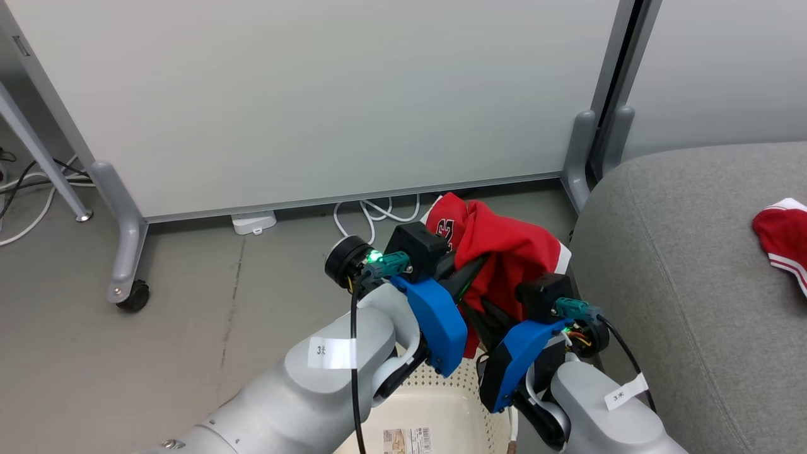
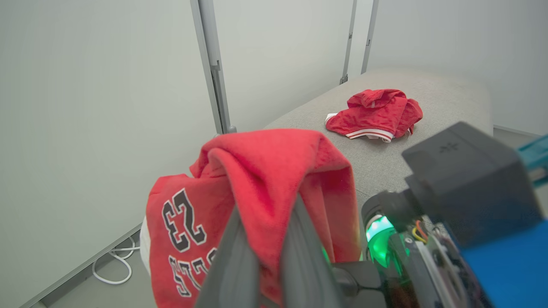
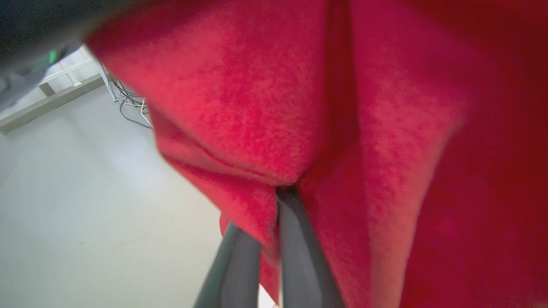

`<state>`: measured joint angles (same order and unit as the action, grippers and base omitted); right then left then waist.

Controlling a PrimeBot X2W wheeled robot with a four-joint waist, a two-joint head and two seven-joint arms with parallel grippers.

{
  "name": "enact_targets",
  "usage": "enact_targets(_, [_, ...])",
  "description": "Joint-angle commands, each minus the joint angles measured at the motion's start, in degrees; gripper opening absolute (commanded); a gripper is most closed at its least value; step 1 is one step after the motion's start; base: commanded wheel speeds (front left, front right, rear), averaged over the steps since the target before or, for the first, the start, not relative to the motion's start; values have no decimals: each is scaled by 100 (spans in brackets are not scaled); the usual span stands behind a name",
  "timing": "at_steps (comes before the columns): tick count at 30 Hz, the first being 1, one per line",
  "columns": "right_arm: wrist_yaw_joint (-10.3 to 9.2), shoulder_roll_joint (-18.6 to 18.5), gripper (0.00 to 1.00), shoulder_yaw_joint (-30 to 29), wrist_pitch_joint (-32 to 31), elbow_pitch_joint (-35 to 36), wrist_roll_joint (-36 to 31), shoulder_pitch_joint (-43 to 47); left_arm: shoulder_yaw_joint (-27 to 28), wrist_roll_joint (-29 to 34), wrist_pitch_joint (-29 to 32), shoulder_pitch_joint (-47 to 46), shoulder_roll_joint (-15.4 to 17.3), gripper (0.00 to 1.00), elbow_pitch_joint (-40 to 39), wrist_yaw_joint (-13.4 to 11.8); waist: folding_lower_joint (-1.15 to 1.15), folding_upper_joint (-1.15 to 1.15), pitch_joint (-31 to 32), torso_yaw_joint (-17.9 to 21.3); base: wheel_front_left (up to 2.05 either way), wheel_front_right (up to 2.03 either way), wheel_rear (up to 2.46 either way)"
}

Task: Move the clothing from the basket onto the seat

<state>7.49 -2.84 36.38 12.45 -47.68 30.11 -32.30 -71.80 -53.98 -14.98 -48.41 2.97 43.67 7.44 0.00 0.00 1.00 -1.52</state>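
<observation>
A red garment with a black number 23 hangs in the air above the basket, just left of the grey seat. My left gripper is shut on its cloth; in the left wrist view the fabric drapes over the closed left gripper. Close beside it, my right gripper is shut on a fold of the same garment, with the pinch in the right wrist view at the right gripper. A second red garment with white trim lies crumpled on the seat.
A white wheeled partition stands behind the basket, with cables on the floor at its foot. Its grey post stands close to the seat's corner. Grey floor stretches to the left. A paper label lies on the basket floor.
</observation>
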Motion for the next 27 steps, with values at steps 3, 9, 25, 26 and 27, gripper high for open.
enact_targets(3, [1, -9, 0, 64, 56, -69, 85, -102, 33, 17, -30, -1, -5, 0, 17, 6, 0, 0, -6, 10, 0, 0, 0])
enact_targets(9, [1, -9, 0, 110, 101, -149, 129, -160, 77, 34, -31, 20, -4, 0, 45, 6, 0, 0, -9, 17, 0, 0, 0])
enact_targets(25, [1, -8, 0, 174, 201, -267, 212, -230, 679, 392, -29, 224, 74, 100, -115, 6, 0, 0, -16, 52, 0, 0, 0])
enact_targets(26, [2, -9, 0, 166, 205, -271, 216, -237, 790, 463, -29, 290, 102, 100, -163, 6, 0, 0, -19, 55, 0, 0, 0])
enact_targets(27, [1, -9, 0, 157, 203, -279, 215, -243, 893, 538, -28, 365, 137, 100, -212, 6, 0, 0, -22, 59, 0, 0, 0])
